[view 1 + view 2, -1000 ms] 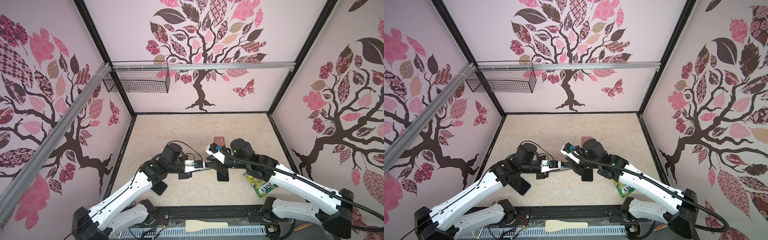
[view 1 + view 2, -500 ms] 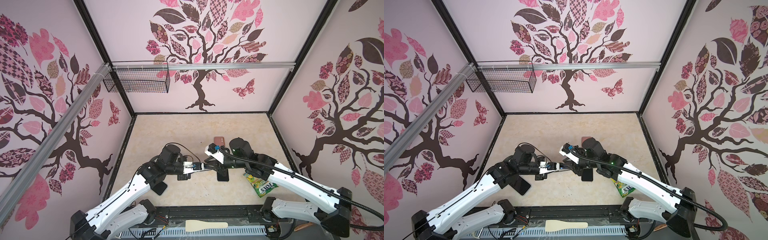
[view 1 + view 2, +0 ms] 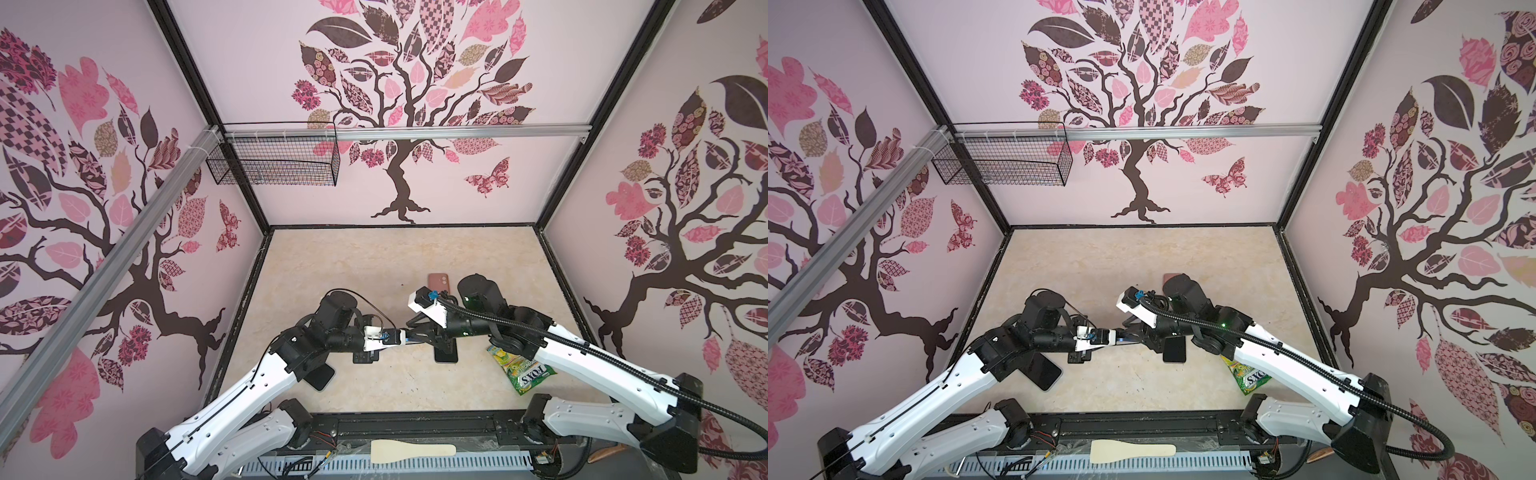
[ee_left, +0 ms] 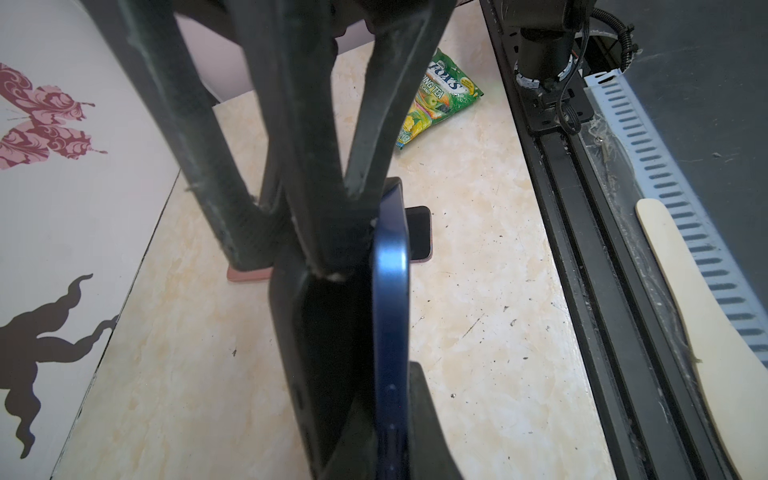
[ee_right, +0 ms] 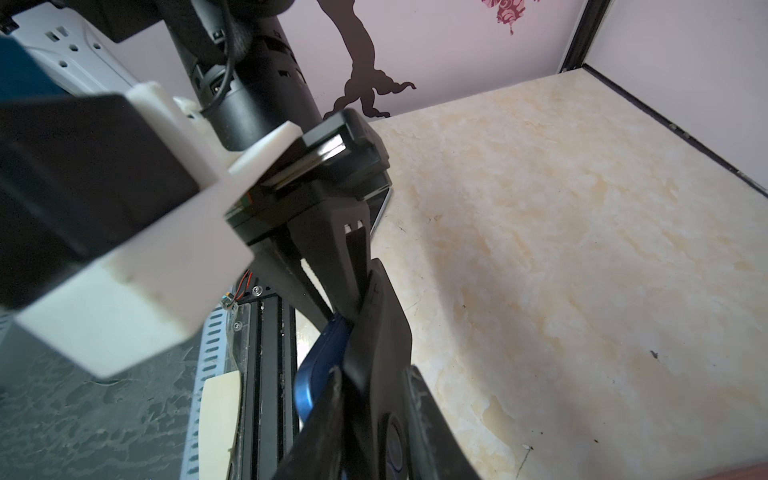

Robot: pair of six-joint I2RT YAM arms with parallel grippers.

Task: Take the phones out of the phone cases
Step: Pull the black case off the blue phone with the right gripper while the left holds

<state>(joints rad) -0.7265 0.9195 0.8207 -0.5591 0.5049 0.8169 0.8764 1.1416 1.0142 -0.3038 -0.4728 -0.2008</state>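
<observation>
A wire basket [image 3: 272, 162] hangs on the back wall. Above the desk [image 3: 374, 257], the left claw [image 4: 386, 374] is pinched together on the blue phone [image 4: 390, 299], which is held edge-up in mid-air. The black phone case [image 4: 320, 353] gapes off it at both ends. The right claw [image 5: 374, 370] clamps the case wall. A candy bag [image 3: 521, 365] lies to the right.

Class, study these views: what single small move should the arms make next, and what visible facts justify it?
Probably the right gripper should peel the black soft phone case a little away from the slim blue phone while the left gripper holds steady: the case gapes from the phone at the right gripper's end and also at the left gripper's end.
</observation>
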